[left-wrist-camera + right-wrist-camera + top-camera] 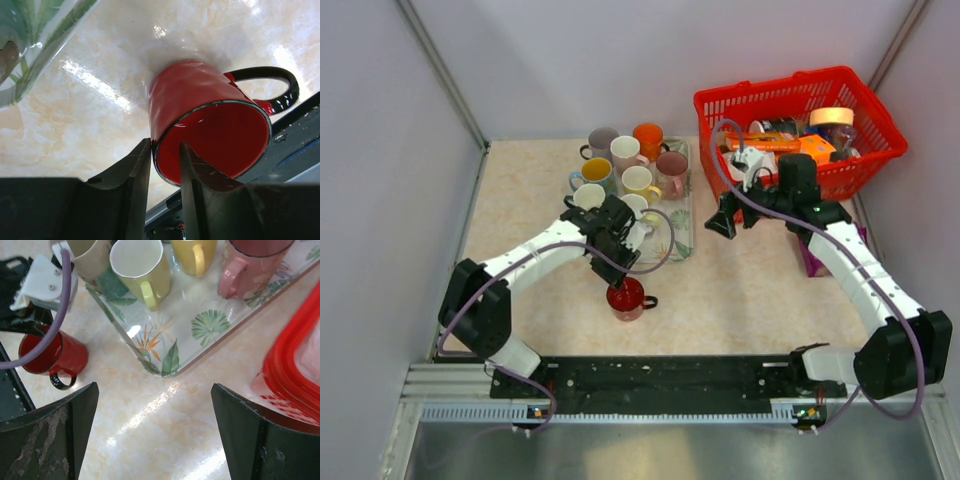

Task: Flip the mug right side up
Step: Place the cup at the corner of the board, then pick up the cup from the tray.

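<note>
The left gripper (165, 165) is partly open at the rim of the mug (200, 100), one finger inside and one outside. The mug is seen mouth-up on the table (100, 125), below centre of the top view, near the tray (210, 325). The right gripper (154, 390) is held wide open and empty.

We are looking into a booth where pale grey walls are closing in the top (650, 60), left (380, 200) and right (940, 120) of the overhead frame. Thin metal struts (440, 70) are slanting down its upper corners. A beige, marble-patterned tabletop (740, 290) is filling the centre and catching streaks of glare (95, 82). An aluminium rail (450, 380) is lining the bottom, with grey sheet metal (650, 455) lying below it.
</note>
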